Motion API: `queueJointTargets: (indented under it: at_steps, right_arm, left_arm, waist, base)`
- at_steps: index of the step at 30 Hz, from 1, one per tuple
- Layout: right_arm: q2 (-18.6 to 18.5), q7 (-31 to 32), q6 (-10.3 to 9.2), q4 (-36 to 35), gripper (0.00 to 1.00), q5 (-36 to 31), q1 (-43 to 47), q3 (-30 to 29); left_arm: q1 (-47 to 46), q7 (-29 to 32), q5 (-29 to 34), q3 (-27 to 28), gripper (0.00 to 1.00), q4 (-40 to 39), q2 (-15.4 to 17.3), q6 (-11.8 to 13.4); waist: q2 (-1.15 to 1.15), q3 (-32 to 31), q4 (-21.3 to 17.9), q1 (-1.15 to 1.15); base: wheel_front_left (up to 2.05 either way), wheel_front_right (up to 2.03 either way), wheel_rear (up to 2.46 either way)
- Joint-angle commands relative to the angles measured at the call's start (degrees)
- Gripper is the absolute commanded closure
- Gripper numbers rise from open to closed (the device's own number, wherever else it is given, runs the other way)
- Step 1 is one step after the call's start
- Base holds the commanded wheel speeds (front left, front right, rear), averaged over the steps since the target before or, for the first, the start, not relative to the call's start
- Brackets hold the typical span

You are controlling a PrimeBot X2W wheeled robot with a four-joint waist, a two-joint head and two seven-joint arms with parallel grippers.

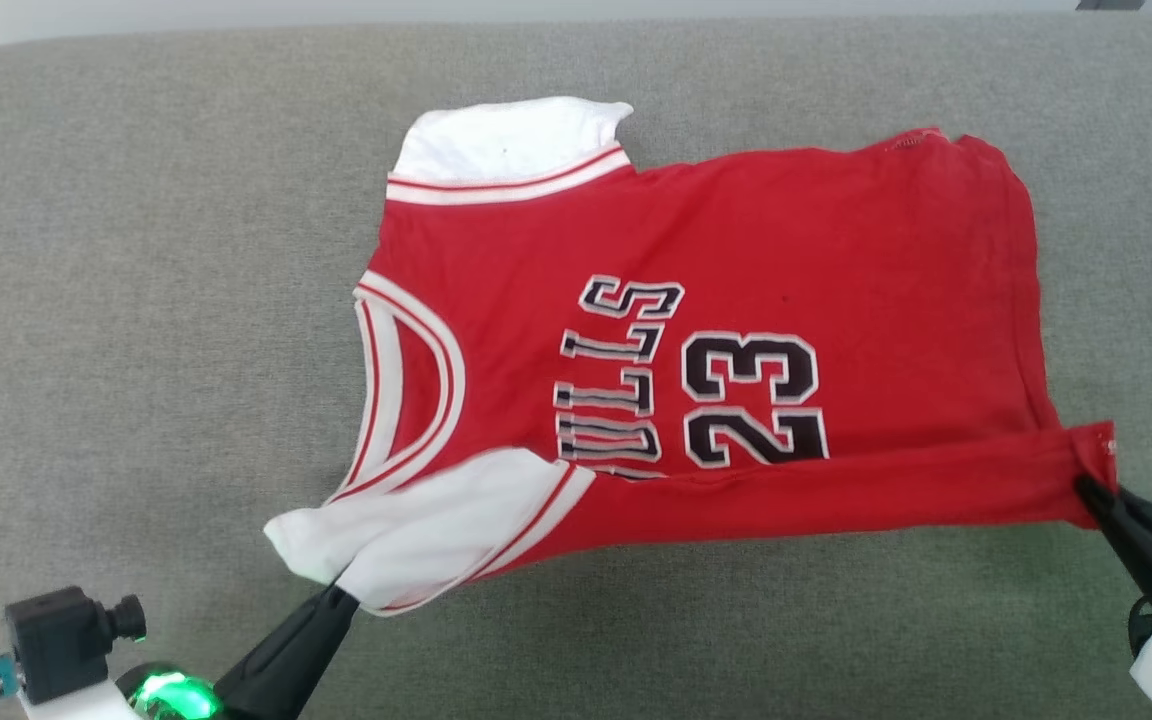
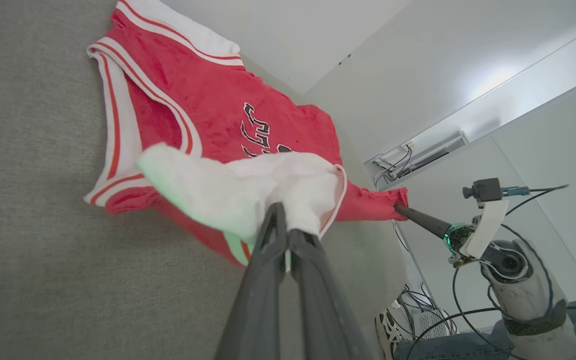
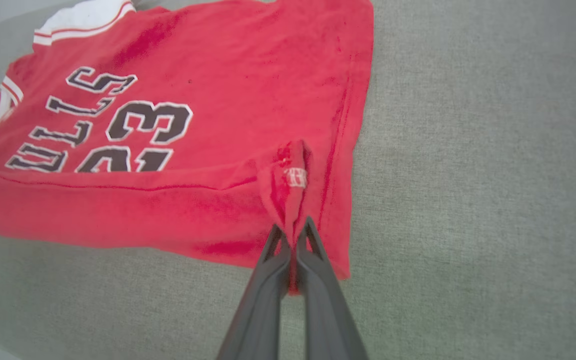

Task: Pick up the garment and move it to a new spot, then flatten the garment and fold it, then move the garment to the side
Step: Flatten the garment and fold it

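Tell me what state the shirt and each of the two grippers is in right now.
garment: printed side up, mostly spread on the grey surface, near edge folded over part of the print.
left gripper: shut on the garment's near white sleeve.
right gripper: shut on the garment's near hem corner.

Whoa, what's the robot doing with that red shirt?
The robot is handling a red shirt spread on a grey padded surface. Its left claw is shut on the near white sleeve, and its right claw is shut on the shirt's bottom corner. The edge between them is doubled over part of the black lettering, so a fold looks underway.
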Motion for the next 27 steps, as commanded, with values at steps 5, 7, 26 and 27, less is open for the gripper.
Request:
queueJointTargets:
  at_steps: [5,7,26,27]
  right_arm:
    - [2.61,1.38,-0.07,-1.78,1.00,-0.36,-3.47,-1.26]
    - [2.55,1.66,-0.07,-0.23,1.00,-0.76,-5.40,-0.73]
    - [3.39,-6.41,-0.07,14.68,1.00,-5.53,-17.81,5.75]
    - [3.44,-6.86,-0.06,15.24,1.00,-5.54,-17.85,6.18]
  left_arm:
    - [-7.32,0.98,0.58,-0.62,1.00,-0.06,-1.06,0.11]
    - [-11.40,2.63,0.48,-1.51,1.00,1.26,-1.35,0.11]
    - [-30.70,3.59,-2.60,-9.45,1.00,21.05,-5.06,0.11]
    - [-30.98,3.24,-2.79,-9.89,1.00,21.43,-5.22,0.11]
  waist:
    - [0.00,1.57,-0.76,0.00]
    - [0.00,2.35,-1.19,0.00]
    - [0.00,11.26,-3.77,0.00]
    - [0.00,11.35,-3.76,0.00]
  base:
    - [0.00,0.00,0.00]
    - [0.00,0.00,0.00]
    - [0.00,0.00,0.00]
    - [0.00,0.00,0.00]
